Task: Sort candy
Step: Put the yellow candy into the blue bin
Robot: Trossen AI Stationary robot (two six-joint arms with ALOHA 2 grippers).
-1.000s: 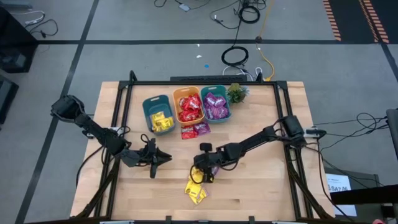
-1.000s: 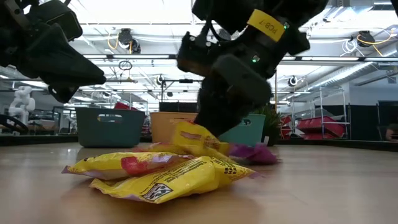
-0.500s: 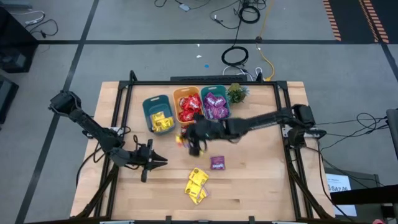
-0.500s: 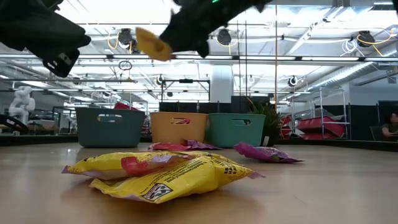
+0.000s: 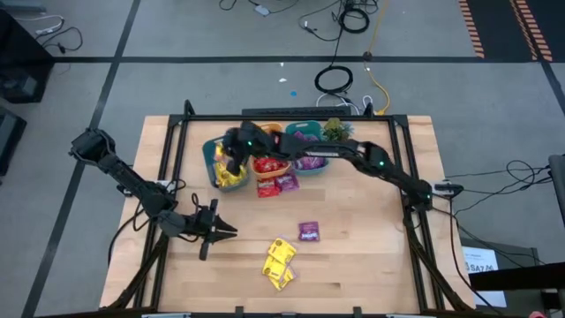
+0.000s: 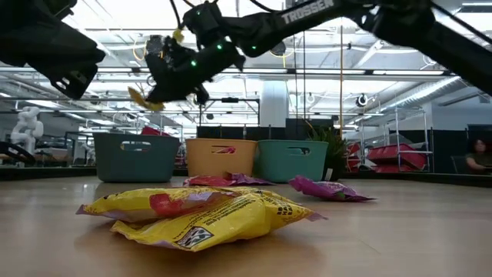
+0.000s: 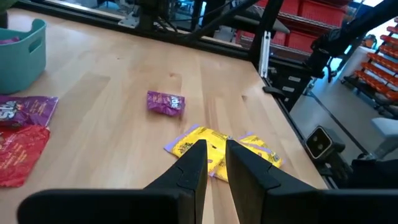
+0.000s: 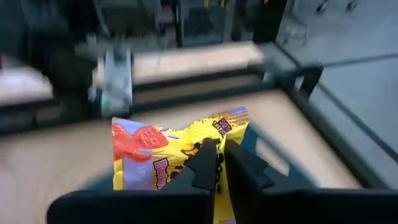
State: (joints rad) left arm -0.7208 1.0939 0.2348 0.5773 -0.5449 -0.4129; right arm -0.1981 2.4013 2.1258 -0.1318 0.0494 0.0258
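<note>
My right gripper (image 5: pixel 234 157) reaches across the table and hovers over the dark teal bin (image 5: pixel 212 152), shut on a yellow candy packet (image 6: pixel 144 98). The bin holds more yellow packets (image 5: pixel 231 177). A few yellow packets (image 5: pixel 278 263) lie flat near the table's near edge, with a purple packet (image 5: pixel 308 231) beside them. A red packet (image 5: pixel 266 188) and a purple one (image 5: pixel 285 183) lie in front of the bins. My left gripper (image 5: pixel 221 231) waits slightly open above the table's left half, pointing at the yellow packets (image 7: pixel 217 146). My right gripper pinches the yellow packet between its two fingers at one edge (image 8: pixel 211 138), the fingers (image 8: pixel 202 165) slanting down from above. The packet (image 8: pixel 155 155) is lifted clear and hangs tilted below the fingers, above the dark teal bin (image 6: pixel 134 156).
An orange bin (image 5: pixel 256 134) with red packets and a teal bin (image 5: pixel 305 126) with purple packets stand right of the dark teal bin along the far edge. A small green plant (image 5: pixel 335 131) stands beside them. Bare wood lies on the table's right half.
My right gripper has lifted one yellow packet off the pile near the table's near edge. It has carried it up and toward the far left, to above the dark teal bin. The purple packet beside the pile has stayed on the table.
</note>
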